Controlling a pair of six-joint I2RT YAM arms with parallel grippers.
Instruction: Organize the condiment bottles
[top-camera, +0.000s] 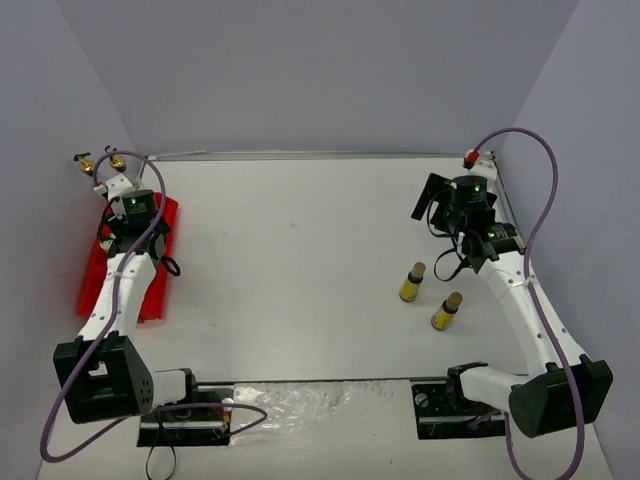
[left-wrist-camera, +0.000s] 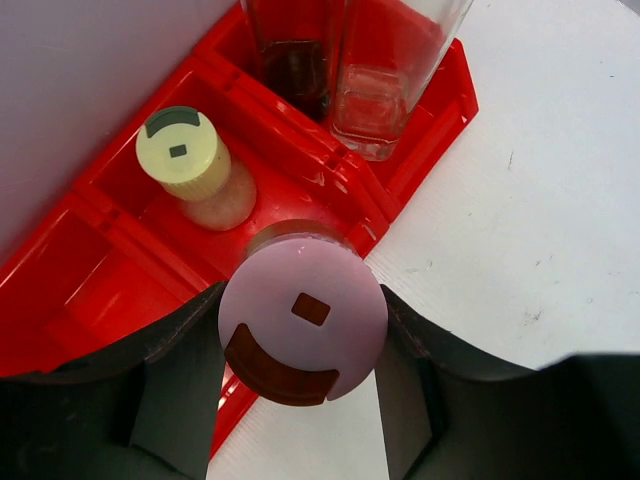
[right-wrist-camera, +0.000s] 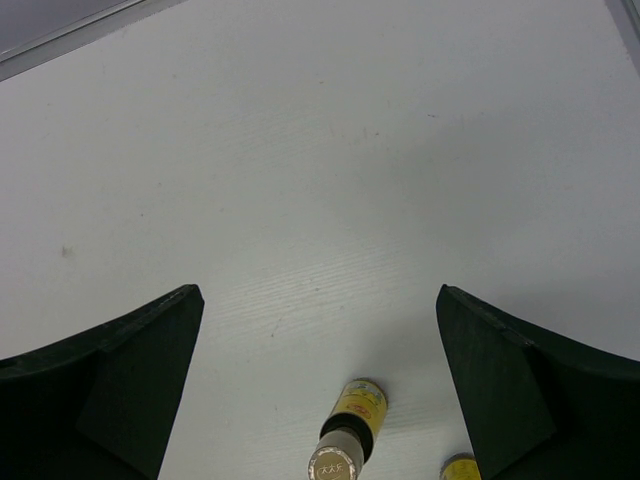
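The left gripper (left-wrist-camera: 303, 302) is clamped on the pink-cap bottle (left-wrist-camera: 303, 325). Its dark fingers (left-wrist-camera: 170, 400) press the round cap from both sides. This bottle sits over the right side of the red tray (left-wrist-camera: 430, 130), at the edge of the middle compartment. The cap hides whether its base rests on the tray floor.

Just left of it in the same compartment stands the yellow-cap bottle (left-wrist-camera: 185, 160), apart from the fingers. In the far compartment two tall clear bottles stand side by side, touching or nearly so. The dark one (left-wrist-camera: 295, 60) is on the left and the clear one (left-wrist-camera: 385, 85) on the right.

From above, the tray (top-camera: 88, 285) lies along the left edge of the table (top-camera: 300, 260), against the left wall. The left gripper (top-camera: 117, 185) hangs over its far half. The two gold spouts (top-camera: 117, 160) show just beyond the gripper. The arm hides most of the squat bottles in this view.

The right gripper (top-camera: 432, 200) hovers over the right side of the table, its jaws wide apart and holding nothing. In the wrist view the gripper (right-wrist-camera: 318, 292) has only bare table between its fingers (right-wrist-camera: 110, 370).

The two slim yellow bottles are on the table near that arm, well apart from the tray. One (top-camera: 412, 283) is just left of the arm, and the wrist view also shows it (right-wrist-camera: 350, 430). The other (top-camera: 447, 311) is nearer and to the right, close beside the first but not touching. They stand upright.
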